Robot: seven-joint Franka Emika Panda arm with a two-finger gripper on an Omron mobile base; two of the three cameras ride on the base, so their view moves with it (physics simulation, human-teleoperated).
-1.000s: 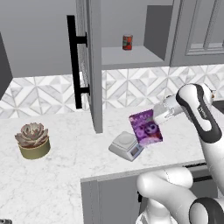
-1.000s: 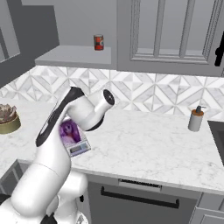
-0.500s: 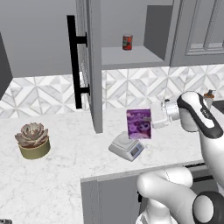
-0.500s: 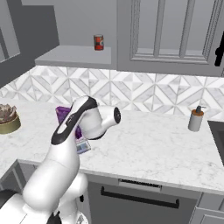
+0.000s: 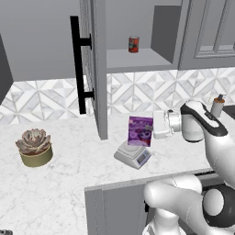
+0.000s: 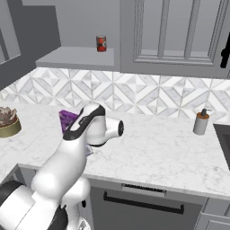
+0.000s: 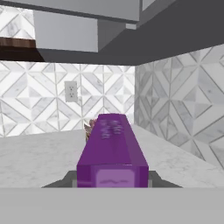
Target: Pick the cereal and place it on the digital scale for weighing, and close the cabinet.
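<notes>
The cereal (image 5: 140,131), a flat purple box, stands upright with its lower edge right at the top of the digital scale (image 5: 133,156); whether they touch I cannot tell. My gripper (image 5: 155,125) is shut on the box's right edge, reaching in from the right. In the hand view the cereal (image 7: 113,151) runs straight away from the gripper (image 7: 113,180), clamped between the dark tips. From the right base view a purple corner of the cereal (image 6: 67,118) peeks out behind my arm. The cabinet (image 5: 98,69) door stands open, its black bar handle (image 5: 78,69) facing left.
A small red can (image 5: 133,44) sits on the open cabinet's shelf. A potted succulent (image 5: 34,147) stands at the counter's left. A soap dispenser (image 6: 201,121) is at the right by the tiled wall. The counter's front edge runs just below the scale.
The arm has carried the cereal leftward and turned it from tilted to upright over the scale. The cabinet door has not moved.
</notes>
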